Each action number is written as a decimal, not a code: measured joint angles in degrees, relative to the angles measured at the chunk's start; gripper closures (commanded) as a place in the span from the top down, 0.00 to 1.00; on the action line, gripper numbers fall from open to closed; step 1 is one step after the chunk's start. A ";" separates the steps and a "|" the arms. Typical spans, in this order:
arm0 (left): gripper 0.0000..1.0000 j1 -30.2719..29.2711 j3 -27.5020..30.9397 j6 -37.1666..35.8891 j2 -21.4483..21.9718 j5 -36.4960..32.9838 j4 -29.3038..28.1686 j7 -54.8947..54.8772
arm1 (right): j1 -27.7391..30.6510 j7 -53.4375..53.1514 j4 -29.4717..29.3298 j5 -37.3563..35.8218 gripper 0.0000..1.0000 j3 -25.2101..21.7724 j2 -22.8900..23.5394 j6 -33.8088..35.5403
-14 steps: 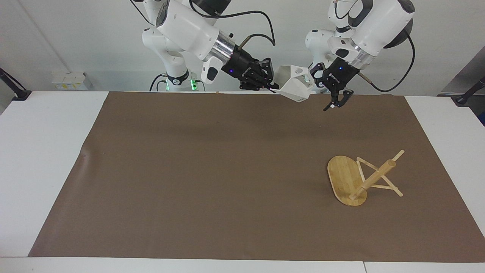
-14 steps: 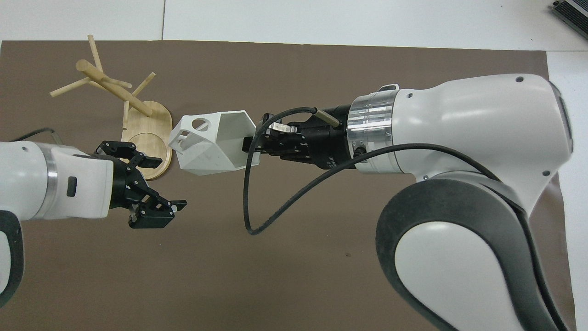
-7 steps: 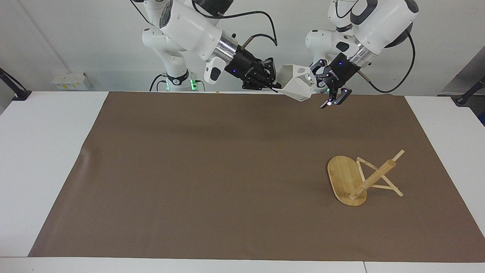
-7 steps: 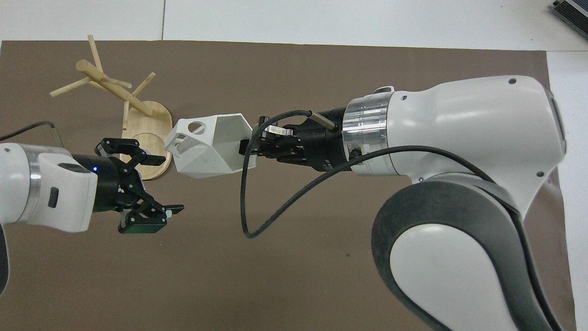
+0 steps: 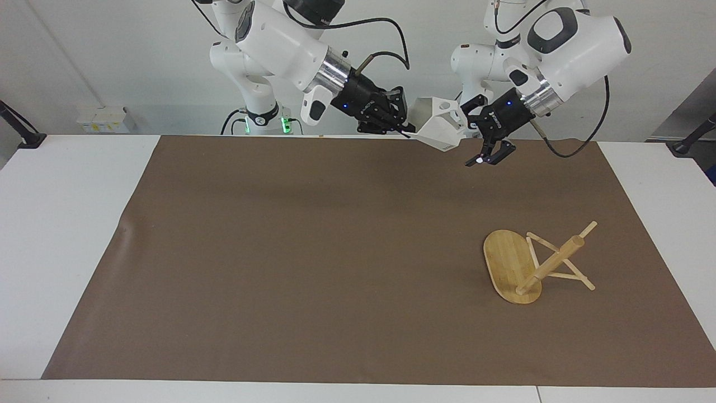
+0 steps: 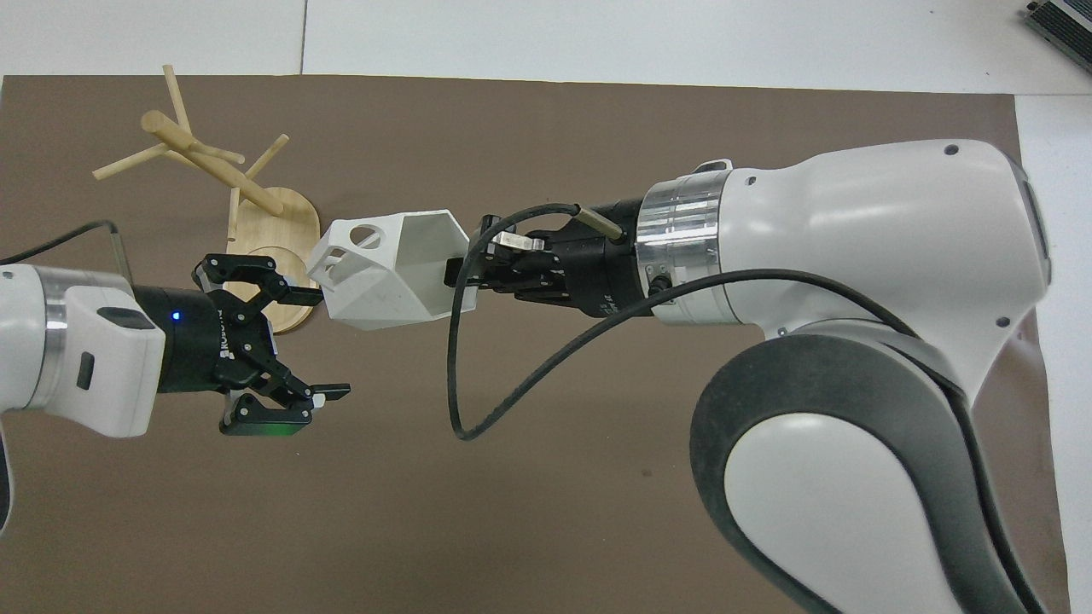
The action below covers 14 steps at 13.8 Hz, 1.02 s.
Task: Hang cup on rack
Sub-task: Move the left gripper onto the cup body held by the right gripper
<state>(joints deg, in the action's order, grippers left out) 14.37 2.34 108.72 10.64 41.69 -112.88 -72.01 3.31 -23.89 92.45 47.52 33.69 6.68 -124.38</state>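
The white faceted cup (image 5: pixel 439 130) hangs in the air over the edge of the mat nearest the robots, and it also shows in the overhead view (image 6: pixel 384 273). My right gripper (image 5: pixel 405 130) (image 6: pixel 456 273) is shut on its rim and holds it on its side, handle toward the left gripper. My left gripper (image 5: pixel 475 141) (image 6: pixel 317 345) is open beside the cup's handle end, with one finger close to the handle. The bamboo rack (image 5: pixel 509 263) (image 6: pixel 212 164) stands on its base on the mat toward the left arm's end, its post upright and its pegs in the air.
A brown mat (image 5: pixel 279 252) covers most of the white table (image 5: pixel 61 224). A black cable (image 6: pixel 465 375) loops down from the right wrist.
The left gripper has turned and come closer to the cup's handle end, still open. The right gripper has shifted the cup slightly toward it. The rack has not moved.
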 measured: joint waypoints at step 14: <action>1.00 -2.02 0.20 -3.79 -2.31 8.85 4.53 -5.65 | 0.00 -1.12 0.03 0.00 0.00 0.49 0.64 -2.39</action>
<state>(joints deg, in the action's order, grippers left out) 12.36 2.54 104.94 8.33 50.54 -108.35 -77.66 3.31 -25.01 92.47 47.52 34.17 7.32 -126.76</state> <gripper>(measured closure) 0.000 0.947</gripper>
